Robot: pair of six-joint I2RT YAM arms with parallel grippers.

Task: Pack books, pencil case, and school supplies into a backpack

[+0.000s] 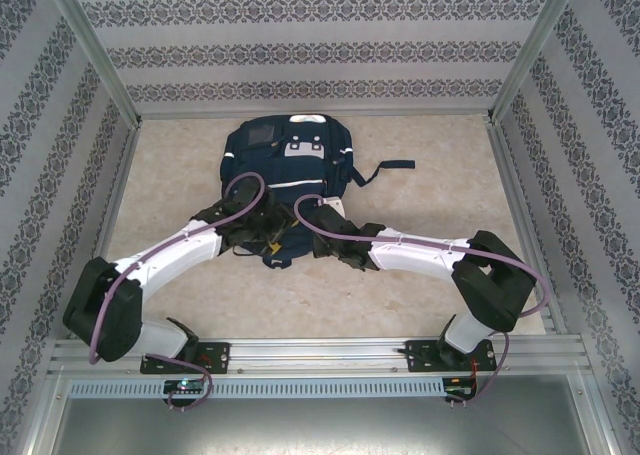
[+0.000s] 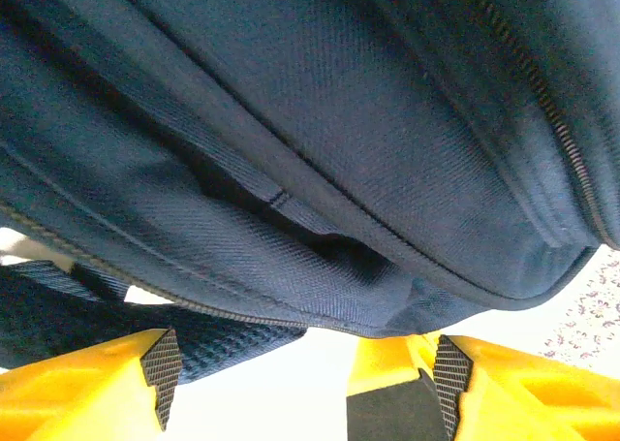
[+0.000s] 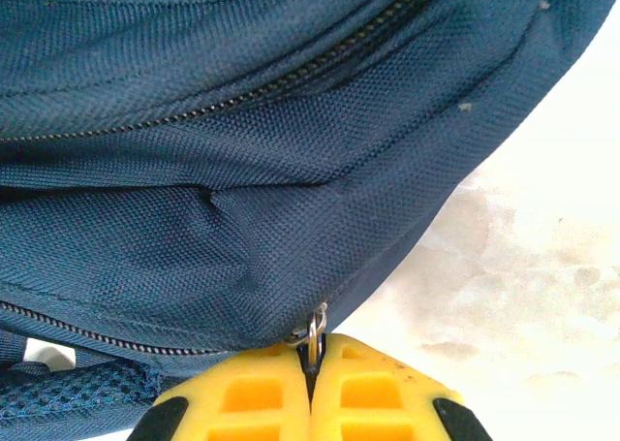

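From above, we see the backpack (image 1: 285, 160) lying flat in the middle of the surface (image 1: 450, 195), closer to the far edge than the near one, with a strap (image 1: 385, 167) trailing toward the right edge; the left arm (image 1: 170, 253) and the right arm (image 1: 425, 250) both reach to the backpack's near end, one from each side; their tips are too dark against the fabric for us to read there.

From the left wrist, the left hand (image 2: 305, 388) is released; its yellow fingers (image 2: 87, 388) stand well apart, black ribbed pads (image 2: 163, 368) facing each other, with pale surface, a yellow-and-black piece and the end of a mesh strap between them; the navy fabric hangs just above, a zip (image 2: 557, 111) runs down at the right, and the mesh strap (image 2: 58, 310) lies at the lower left.

From the right wrist, the right hand (image 3: 312, 378) is clenched, its two yellow fingers pressed together on the small metal zip pull (image 3: 314, 327) at the backpack's lower edge; a row of zip teeth (image 3: 242, 89) crosses above; mottled surface shows at the right.
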